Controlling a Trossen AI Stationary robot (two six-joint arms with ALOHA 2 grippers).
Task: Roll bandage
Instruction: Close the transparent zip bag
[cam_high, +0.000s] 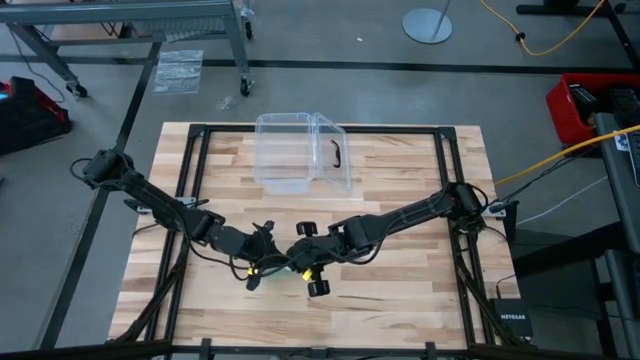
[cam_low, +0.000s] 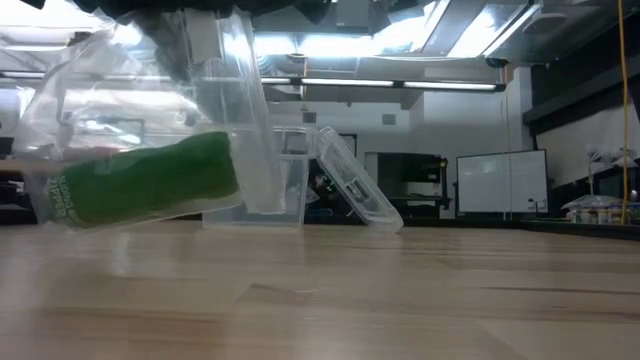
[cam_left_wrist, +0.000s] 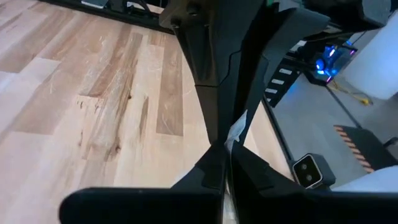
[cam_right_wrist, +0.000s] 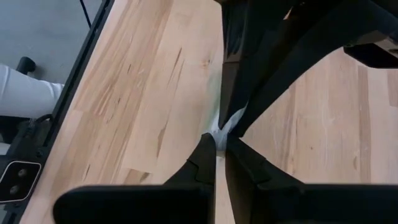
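The bandage (cam_low: 150, 185) is a stubby green roll inside a clear crinkly wrapper (cam_low: 120, 90), lifted off the table (cam_high: 400, 290). The left gripper (cam_left_wrist: 227, 146) and right gripper (cam_right_wrist: 219, 140) both pinch the wrapper.

Legible text: "NETGEAR" in white on a small black box (cam_high: 514, 318) beside the near right corner of the counter (cam_high: 420, 290), high view. Low view: green vertical print on the clear wrapper (cam_low: 62, 196) around the bandage (cam_low: 150, 185), too blurred to read. Nothing else legible.
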